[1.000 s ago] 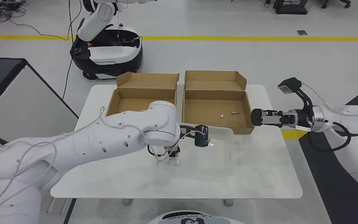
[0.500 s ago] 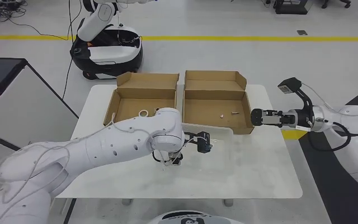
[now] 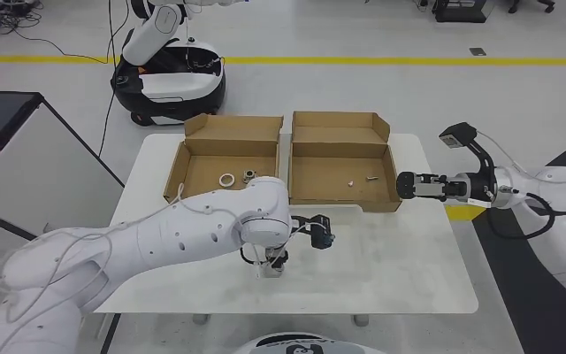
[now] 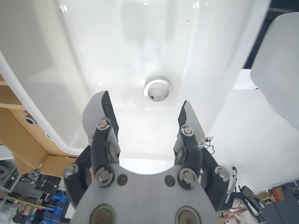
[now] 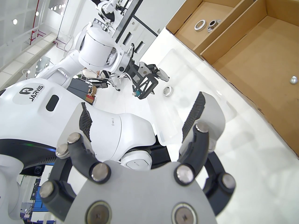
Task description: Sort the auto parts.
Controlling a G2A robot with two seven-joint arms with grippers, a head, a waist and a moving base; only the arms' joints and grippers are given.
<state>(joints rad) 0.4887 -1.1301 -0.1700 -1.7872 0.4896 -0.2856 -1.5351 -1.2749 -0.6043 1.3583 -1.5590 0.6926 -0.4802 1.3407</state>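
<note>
Open and empty: left end effector (image 4: 146, 103), jaws spread wide, low over the white tray (image 4: 210, 47). Aimed at the round silver part (image 4: 157, 90) on the tray floor, just ahead of the fingertips and not touching. Probably lined up for a pick, with the jaw gap wider than the part.

Also open and empty: right end effector (image 5: 142, 103), over the right side of the counter (image 3: 416, 265), just beside the outer wall of the right box (image 3: 340, 168), well apart from the tray. Probably held clear, or waiting.

Tray just in front of both cardboard boxes, so a short carry either way.

In the left box (image 3: 225, 159): a silver ring (image 5: 200, 25) and a flanged piece (image 5: 212, 23), side by side; touching or not, cannot tell. In the right box: two small bits near the front wall, one a bolt-like piece (image 5: 293, 79), too small to identify.

Sorting rule guessed: rings and collars left, small fasteners right. Tray part likely bound for the left box.

Hidden or unclear:
- Much of the tray covered from above by the left arm; anything under it uncheckable.
- One end of the tray cut off in the left wrist view.
- Fingertip height above the tray floor hard to judge.
</note>
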